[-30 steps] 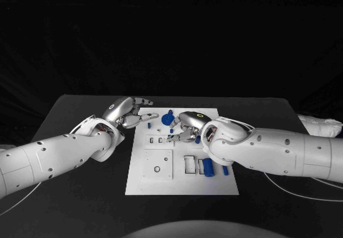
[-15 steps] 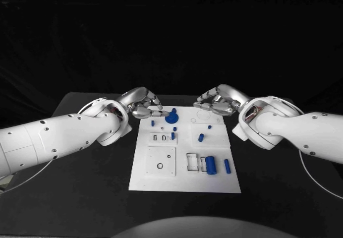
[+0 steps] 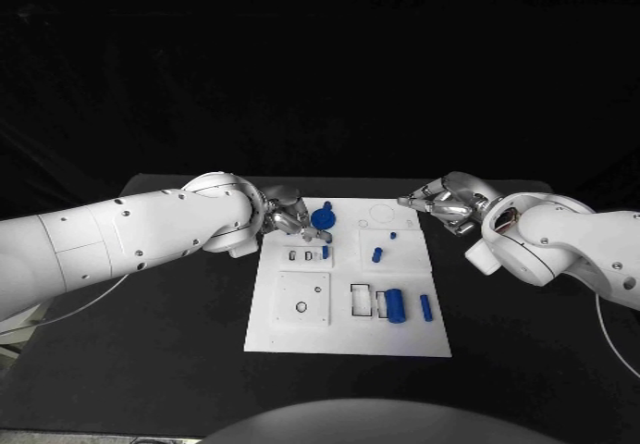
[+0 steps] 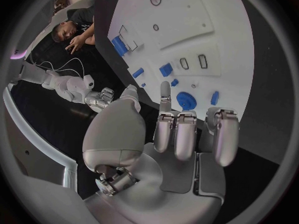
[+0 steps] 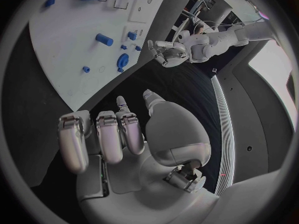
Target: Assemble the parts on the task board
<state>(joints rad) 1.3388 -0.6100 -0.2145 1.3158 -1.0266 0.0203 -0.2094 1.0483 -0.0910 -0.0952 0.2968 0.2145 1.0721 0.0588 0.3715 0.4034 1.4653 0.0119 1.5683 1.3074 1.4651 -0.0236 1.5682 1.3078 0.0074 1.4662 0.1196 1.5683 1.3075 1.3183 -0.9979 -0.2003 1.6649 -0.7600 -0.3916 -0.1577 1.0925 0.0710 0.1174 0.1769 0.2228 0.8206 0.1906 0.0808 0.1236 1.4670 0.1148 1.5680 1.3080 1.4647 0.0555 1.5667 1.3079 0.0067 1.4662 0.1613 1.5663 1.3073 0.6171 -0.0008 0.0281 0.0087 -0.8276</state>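
White and flat, the task board [image 3: 350,305] lies in the middle of the black table [image 3: 160,370], and on it we see a blue gear [image 3: 322,218] near its far edge, small blue pegs [image 3: 377,254] midway, and a blue cylinder [image 3: 394,306] beside a blue bar [image 3: 425,308] nearer us. Our left hand [image 3: 284,215] hangs by the board's far left corner, fingers curled and holding nothing; our right hand [image 3: 437,201] hangs off the far right corner, fingers curled, also holding nothing.
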